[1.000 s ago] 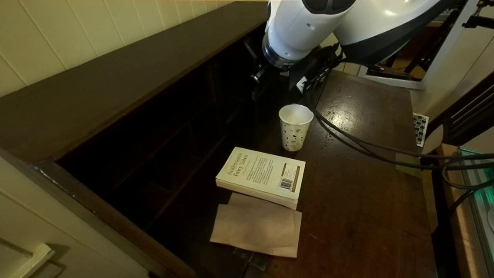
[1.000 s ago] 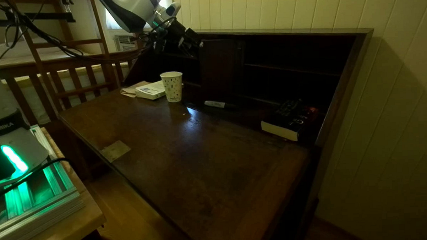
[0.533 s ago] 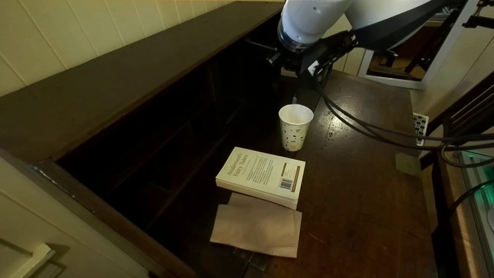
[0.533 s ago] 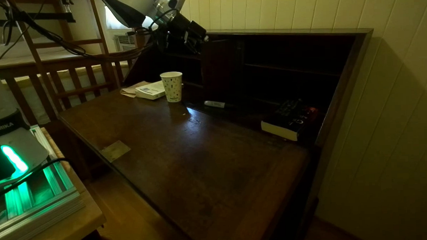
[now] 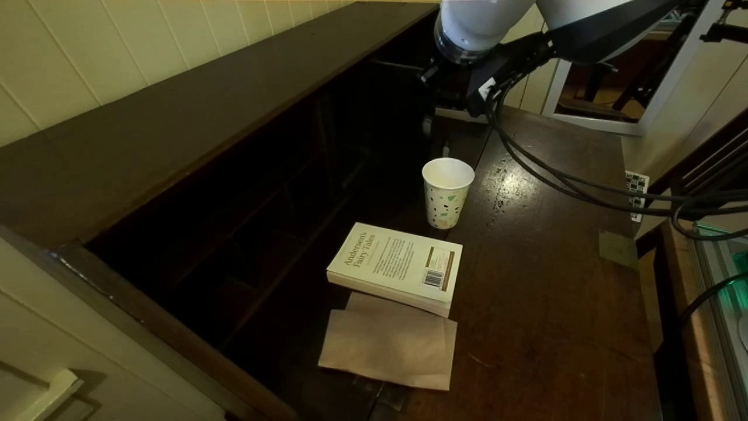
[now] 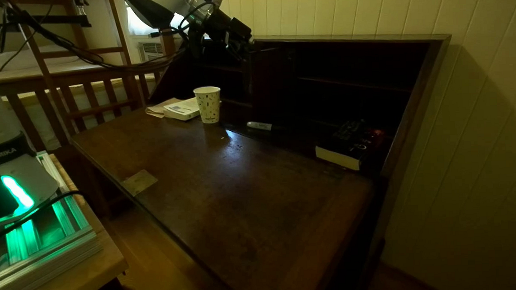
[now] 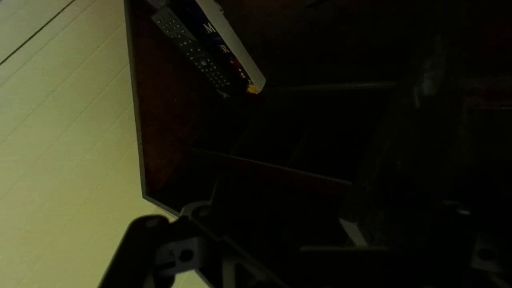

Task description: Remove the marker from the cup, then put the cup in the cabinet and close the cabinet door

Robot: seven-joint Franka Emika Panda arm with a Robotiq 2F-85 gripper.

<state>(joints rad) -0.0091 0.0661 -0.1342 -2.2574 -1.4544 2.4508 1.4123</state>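
Tapered paper cup — speckled, upright.

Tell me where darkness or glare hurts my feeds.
In the wrist view, the cabinet's compartments are nearly black, the remote control dim; in an exterior view, the marker shows mainly as a pale barrel amid shadow; in both exterior views, glare whitens the desktop near the paper cup.

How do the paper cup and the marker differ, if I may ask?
The cup stands upright, while the marker lies on its side. The cup is wide and open-topped; the marker is slim. Speckles dot the cup, whereas the marker shows a pale barrel. Both rest on the dark desktop.
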